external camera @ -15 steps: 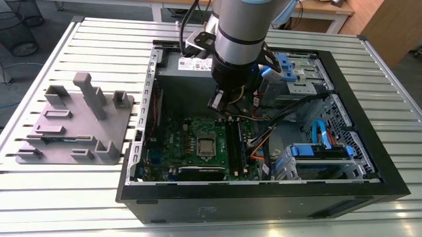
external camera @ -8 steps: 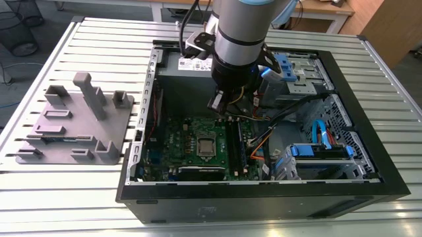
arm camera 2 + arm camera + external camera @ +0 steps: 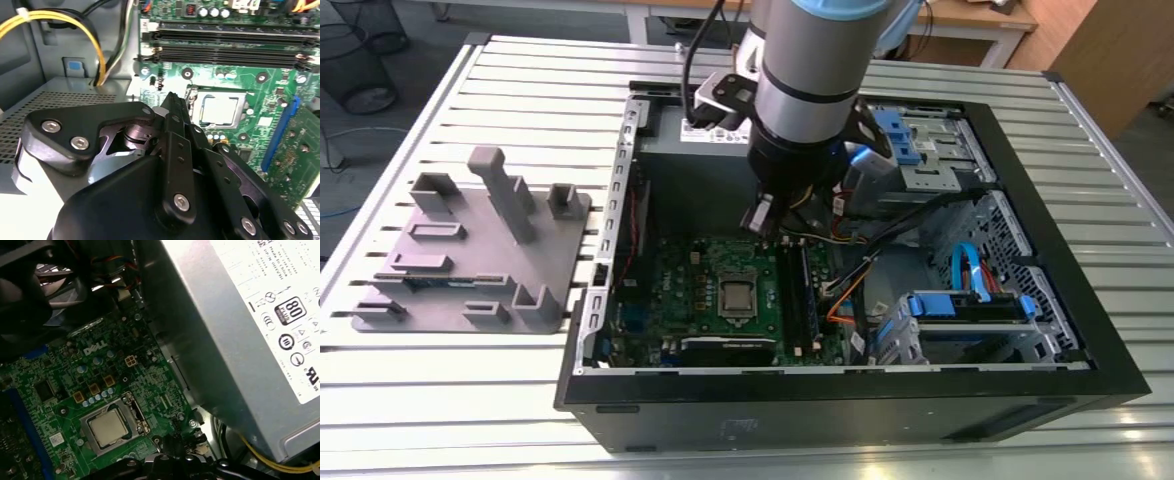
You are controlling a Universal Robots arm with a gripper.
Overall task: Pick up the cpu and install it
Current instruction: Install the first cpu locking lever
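The cpu [image 3: 219, 111] is seen already seated in its socket on the motherboard [image 3: 720, 290], so that its silvery top faces upward inside the open computer case [image 3: 854, 385]. The gripper [image 3: 175, 102] is held above the board, just beside the socket. Its fingertips appear closed together, and nothing is held between them. The arm [image 3: 807, 90] is kept nearly vertical, reaching down into the case.

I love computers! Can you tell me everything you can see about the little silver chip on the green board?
The cpu is a small flat square with a pale, silvery metal top. It lies flat in its dark metal-framed socket on the green motherboard, inside the open computer case. In both wrist views the gripper hangs above the board beside the socket, apart from the chip. Only the socket shows touching it.
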